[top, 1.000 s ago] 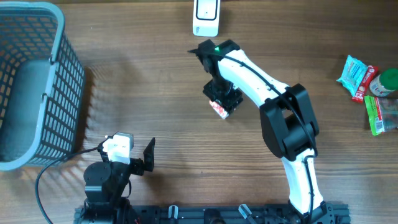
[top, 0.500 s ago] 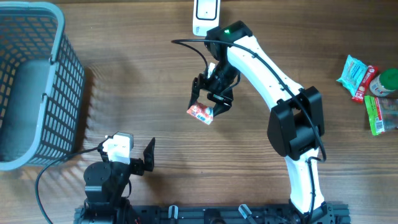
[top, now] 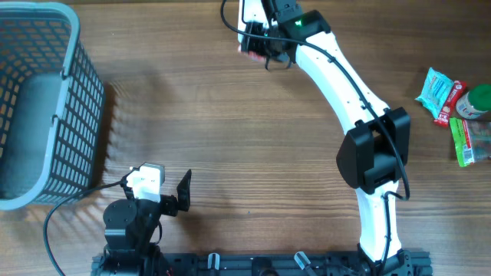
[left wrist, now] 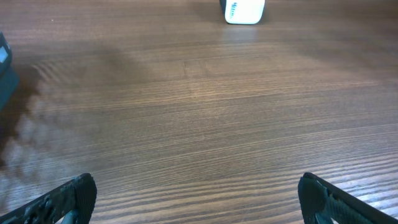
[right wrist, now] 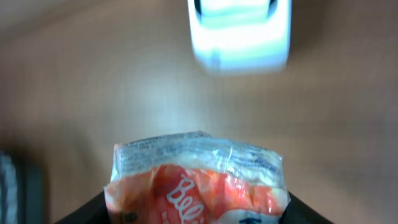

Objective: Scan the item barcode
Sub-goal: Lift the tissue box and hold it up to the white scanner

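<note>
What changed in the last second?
The right tool carried the red snack packet from mid-table toward the far edge and now holds it in front of the white scanner. Nothing was let go. Unchanged: the left tool, parked and open; the basket; the snacks at the right.

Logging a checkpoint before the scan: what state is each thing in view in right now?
Snack packet: gripped and held up just short of the scanner.
Right fingers: closed on the snack packet.
Left fingers: wide open, holding nothing.
Scanner: sitting at the far side, just beyond the snack packet.
Basket: upright, looks empty.
Other snacks: lying loose at the right.
</note>
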Controlling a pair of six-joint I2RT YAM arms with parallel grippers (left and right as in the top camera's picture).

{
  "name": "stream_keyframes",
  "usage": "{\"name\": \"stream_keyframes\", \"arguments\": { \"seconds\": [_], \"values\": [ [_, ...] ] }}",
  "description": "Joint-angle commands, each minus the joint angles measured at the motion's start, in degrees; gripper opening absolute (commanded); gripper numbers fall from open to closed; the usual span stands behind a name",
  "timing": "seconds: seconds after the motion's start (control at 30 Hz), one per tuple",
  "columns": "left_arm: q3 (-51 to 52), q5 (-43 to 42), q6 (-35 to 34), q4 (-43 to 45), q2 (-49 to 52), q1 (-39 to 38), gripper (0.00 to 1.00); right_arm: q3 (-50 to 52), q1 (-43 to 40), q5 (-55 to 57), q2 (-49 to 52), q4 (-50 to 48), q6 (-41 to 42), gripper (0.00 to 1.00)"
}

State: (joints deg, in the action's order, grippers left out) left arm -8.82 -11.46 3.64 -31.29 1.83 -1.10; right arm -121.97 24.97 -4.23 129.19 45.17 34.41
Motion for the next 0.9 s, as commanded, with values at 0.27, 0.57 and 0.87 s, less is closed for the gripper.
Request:
{"name": "stream_keyframes", "arguments": {
  "seconds": [0.27,0.57,0.87],
  "values": [
    [0.3,-0.5,0.6,0.2,-0.4,0.3,1.0,-0.6,0.2,20.0,8.8,-44.3,-10.3,0.62],
    [0.3,-0.5,0.6,0.2,-0.3,0.3,1.0,-0.6,0.6,22.6,18.9,-53.9,-13.9,0.58],
    [0.3,-0.5,0.6,0.2,-0.3,0.3,1.0,-0.6,-1.6,33.7,2.6,-29.3,-15.7,0.56]
  ]
}}
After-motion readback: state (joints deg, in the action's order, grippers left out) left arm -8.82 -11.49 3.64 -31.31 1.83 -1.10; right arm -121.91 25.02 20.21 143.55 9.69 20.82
